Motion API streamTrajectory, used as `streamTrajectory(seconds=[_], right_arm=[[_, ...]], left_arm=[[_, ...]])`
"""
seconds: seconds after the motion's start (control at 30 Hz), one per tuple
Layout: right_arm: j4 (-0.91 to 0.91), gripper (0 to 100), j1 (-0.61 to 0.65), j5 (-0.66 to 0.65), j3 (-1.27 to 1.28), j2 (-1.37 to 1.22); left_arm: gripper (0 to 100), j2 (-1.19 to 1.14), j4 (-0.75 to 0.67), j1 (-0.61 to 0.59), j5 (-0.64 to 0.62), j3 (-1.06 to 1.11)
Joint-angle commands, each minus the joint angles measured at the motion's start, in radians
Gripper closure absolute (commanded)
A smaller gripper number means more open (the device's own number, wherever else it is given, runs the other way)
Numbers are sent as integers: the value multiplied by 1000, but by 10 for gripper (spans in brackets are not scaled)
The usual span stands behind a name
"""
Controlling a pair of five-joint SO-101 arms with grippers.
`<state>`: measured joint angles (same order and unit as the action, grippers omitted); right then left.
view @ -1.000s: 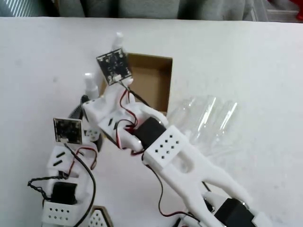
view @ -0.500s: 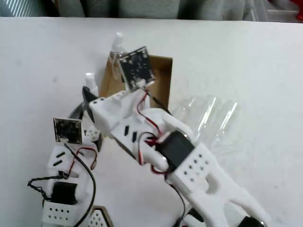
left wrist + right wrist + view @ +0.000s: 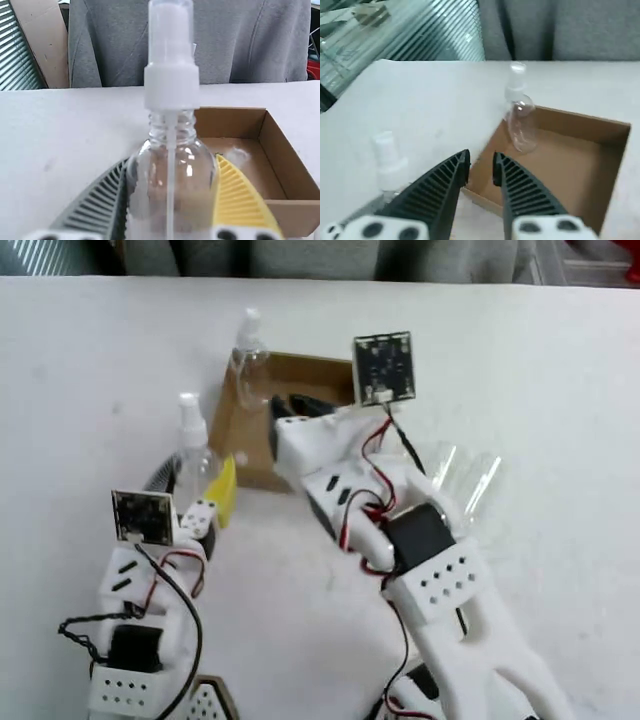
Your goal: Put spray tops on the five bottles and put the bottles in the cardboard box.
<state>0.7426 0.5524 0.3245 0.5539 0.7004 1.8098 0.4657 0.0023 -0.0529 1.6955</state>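
My left gripper (image 3: 205,480) is shut on a clear bottle (image 3: 192,452) that carries a white spray top (image 3: 171,65); the bottle (image 3: 170,175) stands upright between a grey and a yellow finger (image 3: 240,200), just left of the cardboard box (image 3: 232,425). A second bottle with a spray top (image 3: 248,348) stands in the box's far left corner, and appears in the right wrist view as the bottle (image 3: 521,122). My right gripper (image 3: 298,406) hovers over the box (image 3: 570,165); the gripper (image 3: 480,162) is slightly open, with nothing between its black fingers.
Several clear bottles without tops (image 3: 450,490) lie on the white table right of the box, partly under the right arm. Grey cloth hangs behind the table's far edge.
The right arm has swung right, from above the bottle held by the left gripper to over the box. The left arm and its bottle have stayed put.
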Motion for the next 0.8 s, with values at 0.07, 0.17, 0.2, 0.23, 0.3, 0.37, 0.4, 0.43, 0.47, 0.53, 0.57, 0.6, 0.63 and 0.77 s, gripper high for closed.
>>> streamTrajectory(seconds=[0.07,0.17,0.2,0.23,0.3,0.37,0.4,0.43,0.47,0.53,0.57,0.6,0.63,0.77], right_arm=[[-5,977,-113,8,135,25],[-53,978,-150,-40,230,30],[-84,980,-163,-52,262,30],[-117,981,-177,-58,296,30],[-200,982,-211,-66,368,22],[-297,982,-248,-68,443,24],[-341,982,-266,-68,482,28],[-386,982,-283,-68,514,28],[-426,982,-297,-68,543,28],[-495,982,-320,-69,586,27],[-522,982,-329,-69,601,25],[-547,982,-335,-69,614,22],[-561,982,-341,-69,623,21],[-579,982,-340,-69,635,21]], left_arm=[[977,19,-147,-28,-14,-3],[977,19,-250,-28,-9,-5],[977,19,-282,-27,-9,-5],[977,19,-313,-27,-9,-5],[977,19,-365,-27,-9,-5],[977,19,-419,-27,-8,-5],[977,19,-448,-25,-8,-5],[977,19,-477,-25,-8,-5],[977,19,-508,-22,-8,-6],[977,16,-526,-7,-8,-34],[977,16,-526,1,-8,-52],[977,16,-525,8,-8,-71],[976,16,-525,13,-8,-92],[976,13,-525,12,-8,-178]])
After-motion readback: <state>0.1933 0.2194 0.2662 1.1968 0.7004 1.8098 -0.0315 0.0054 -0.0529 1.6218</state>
